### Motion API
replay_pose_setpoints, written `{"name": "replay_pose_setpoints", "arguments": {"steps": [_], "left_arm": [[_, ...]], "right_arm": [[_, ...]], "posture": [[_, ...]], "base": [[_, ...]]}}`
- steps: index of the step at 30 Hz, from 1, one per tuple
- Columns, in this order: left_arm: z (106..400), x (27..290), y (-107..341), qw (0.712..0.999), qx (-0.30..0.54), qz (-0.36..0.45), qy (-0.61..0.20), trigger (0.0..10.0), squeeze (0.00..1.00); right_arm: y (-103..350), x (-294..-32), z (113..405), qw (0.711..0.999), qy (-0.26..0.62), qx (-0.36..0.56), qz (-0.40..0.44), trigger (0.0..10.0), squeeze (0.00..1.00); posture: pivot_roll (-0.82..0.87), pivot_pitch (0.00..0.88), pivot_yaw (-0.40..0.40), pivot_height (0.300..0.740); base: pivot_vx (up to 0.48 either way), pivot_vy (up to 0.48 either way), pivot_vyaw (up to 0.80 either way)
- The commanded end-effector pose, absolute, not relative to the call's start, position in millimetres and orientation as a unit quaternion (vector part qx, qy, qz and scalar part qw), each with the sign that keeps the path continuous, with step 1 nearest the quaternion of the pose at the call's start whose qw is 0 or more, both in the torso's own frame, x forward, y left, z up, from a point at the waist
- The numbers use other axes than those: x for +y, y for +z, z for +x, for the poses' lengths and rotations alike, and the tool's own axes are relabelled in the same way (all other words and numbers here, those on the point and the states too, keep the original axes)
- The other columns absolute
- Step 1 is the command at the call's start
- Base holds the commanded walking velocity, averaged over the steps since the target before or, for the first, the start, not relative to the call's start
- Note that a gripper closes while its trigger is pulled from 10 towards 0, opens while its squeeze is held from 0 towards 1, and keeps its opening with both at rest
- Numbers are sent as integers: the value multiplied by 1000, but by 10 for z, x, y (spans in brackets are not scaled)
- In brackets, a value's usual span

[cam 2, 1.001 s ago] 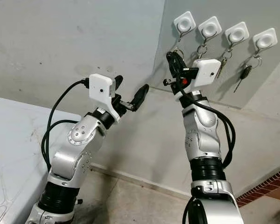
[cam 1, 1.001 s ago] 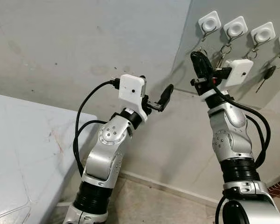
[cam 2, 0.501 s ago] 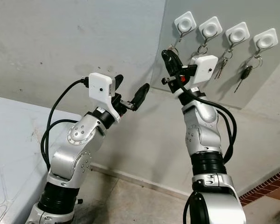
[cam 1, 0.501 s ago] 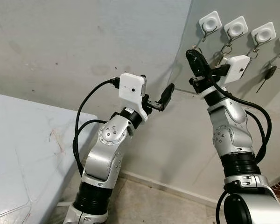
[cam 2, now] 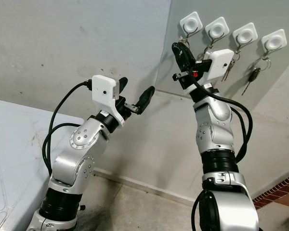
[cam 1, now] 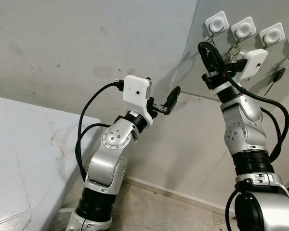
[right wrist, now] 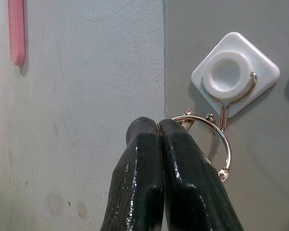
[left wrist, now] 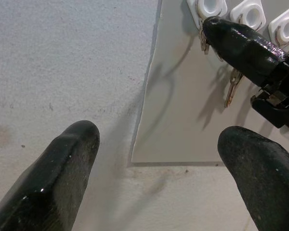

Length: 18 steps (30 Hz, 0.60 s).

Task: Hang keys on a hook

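Grey wall ahead, white counter at robot's left. Grey panel on wall carries row of four white hooks. Right arm raised to leftmost hook. Right hand clenched on key ring; ring at wire hook's foot, whether seated on it cannot tell. Left hand held mid-height near panel's edge, fingers spread, released, nothing between them. Other keys hang from remaining hooks.
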<state>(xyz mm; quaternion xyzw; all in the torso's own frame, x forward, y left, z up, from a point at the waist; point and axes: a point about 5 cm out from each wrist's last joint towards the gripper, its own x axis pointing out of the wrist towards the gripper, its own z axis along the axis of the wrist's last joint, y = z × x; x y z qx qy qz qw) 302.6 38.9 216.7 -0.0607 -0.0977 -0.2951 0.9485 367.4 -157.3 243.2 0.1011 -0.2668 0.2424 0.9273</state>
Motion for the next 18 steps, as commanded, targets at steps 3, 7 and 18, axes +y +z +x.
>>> {"name": "replay_pose_setpoints", "arguments": {"steps": [3,7,18], "left_arm": [[3006,367,2238,946,-107,-63,-298,10000,0],[3006,370,2240,947,-107,-65,-296,10000,0],[3009,361,2244,946,-106,-70,-299,10000,0]], "right_arm": [[2567,-1639,3687,922,237,-291,93,10000,0],[2530,-1620,3666,922,239,-289,95,10000,0],[2539,-1612,3616,916,243,-304,100,10000,0]], "posture": [[4,6,-98,740],[5,7,-100,740],[-2,8,-96,740]], "base": [[0,0,0],[0,0,0],[0,0,0]]}}
